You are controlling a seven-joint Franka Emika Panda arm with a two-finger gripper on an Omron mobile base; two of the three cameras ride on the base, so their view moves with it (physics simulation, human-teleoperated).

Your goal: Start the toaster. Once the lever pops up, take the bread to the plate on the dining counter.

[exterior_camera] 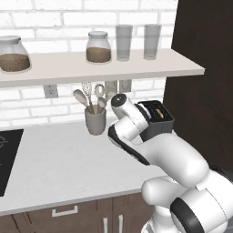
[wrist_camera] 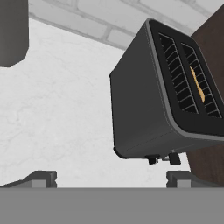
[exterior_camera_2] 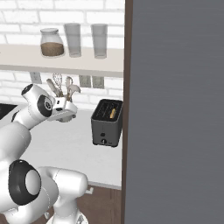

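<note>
The dark grey toaster (exterior_camera: pixel 159 122) stands on the white worktop against the tall dark cabinet, also seen as the toaster (exterior_camera_2: pixel 106 123) and up close as the toaster (wrist_camera: pixel 144 105). The bread (wrist_camera: pixel 197 84) sits low in one slot as a tan sliver; it appears too as the bread (exterior_camera: pixel 159 112) and the bread (exterior_camera_2: pixel 113 113). Two small dark knobs (wrist_camera: pixel 173 158) stick out low on the toaster's end face. My gripper (wrist_camera: pixel 111 178) is open, fingertips wide apart, a short way from that face with nothing between them. The plate and the dining counter are out of view.
A grey utensil holder (exterior_camera: pixel 95 121) with wooden spoons stands left of the toaster by the brick wall. A shelf (exterior_camera: pixel 136 68) above carries jars and glasses. A black cooktop (exterior_camera: pixel 7 154) lies at far left. The tall dark cabinet (exterior_camera: pixel 205 82) closes the right side.
</note>
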